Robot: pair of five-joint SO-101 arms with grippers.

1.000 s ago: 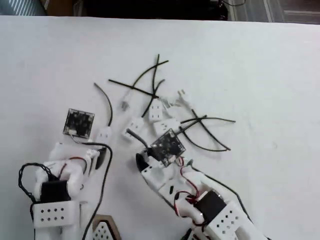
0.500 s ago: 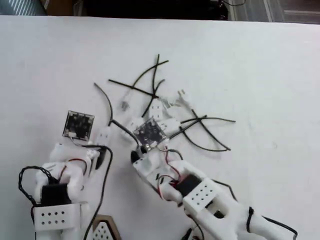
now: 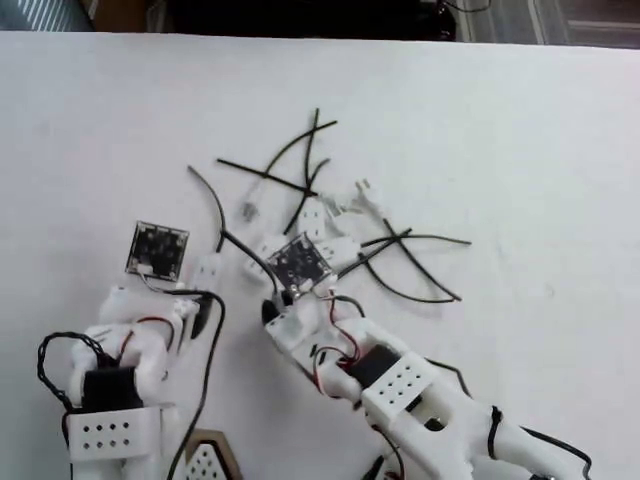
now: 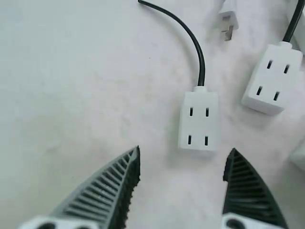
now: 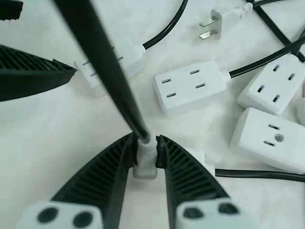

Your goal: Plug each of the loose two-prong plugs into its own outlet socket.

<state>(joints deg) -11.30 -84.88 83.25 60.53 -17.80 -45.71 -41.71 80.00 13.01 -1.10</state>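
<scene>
My right gripper (image 5: pixel 145 143) is shut on a white two-prong plug (image 5: pixel 144 164). The plug's black cord (image 5: pixel 102 62) rises away from the jaws. In the high view this gripper (image 3: pixel 272 312) sits low over the table, just short of the socket cluster. My left gripper (image 4: pixel 185 164) is open with nothing in it, and a white outlet socket (image 4: pixel 199 121) lies just past its fingertips. In the high view that socket (image 3: pixel 208 268) lies beyond the left gripper (image 3: pixel 200 312). Another loose plug (image 5: pixel 224 21) lies prongs out beyond the sockets (image 5: pixel 190 86).
More white sockets (image 5: pixel 274 83) (image 5: pixel 269 138) and tangled black cords (image 3: pixel 400 265) crowd the table's middle. A small plug (image 3: pixel 250 208) and a connector (image 3: pixel 365 190) lie farther back. One finger (image 5: pixel 28 76) of the left gripper shows close by in the right wrist view.
The right arm has swung left and forward with the plug, so its cord now trails up toward the left socket. The left arm has stayed put.
</scene>
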